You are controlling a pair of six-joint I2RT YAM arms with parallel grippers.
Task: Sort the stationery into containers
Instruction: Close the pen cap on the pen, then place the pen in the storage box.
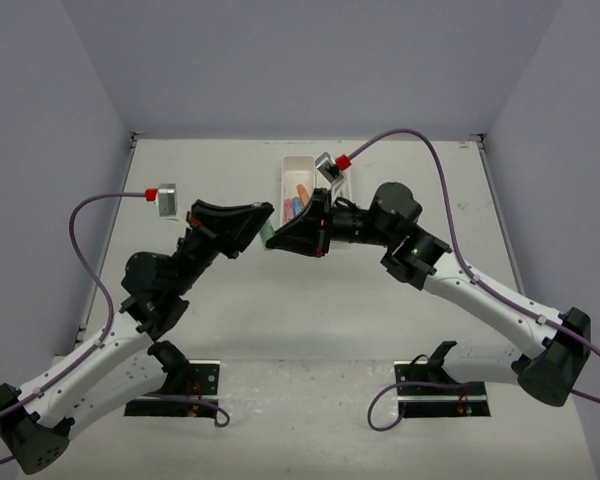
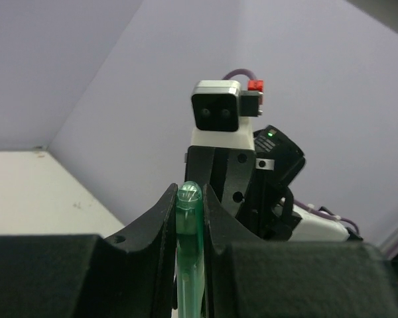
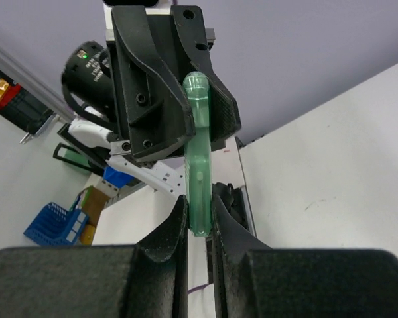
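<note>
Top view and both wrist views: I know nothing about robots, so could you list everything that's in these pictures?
green pen: one, see-through green, in the air in front of the tray, gripped at both ends
tray: one, white, two long compartments, far middle of the table
short pieces: at least three, orange, blue and pink-red, in the tray's left compartment; the arms hide the rest
table: one, white
blue basket: one, off the table, in the right wrist view's background
arms: two, black and white, meeting mid-table
left claw: one, black, shut on the pen
right claw: one, black, shut on the pen
</note>
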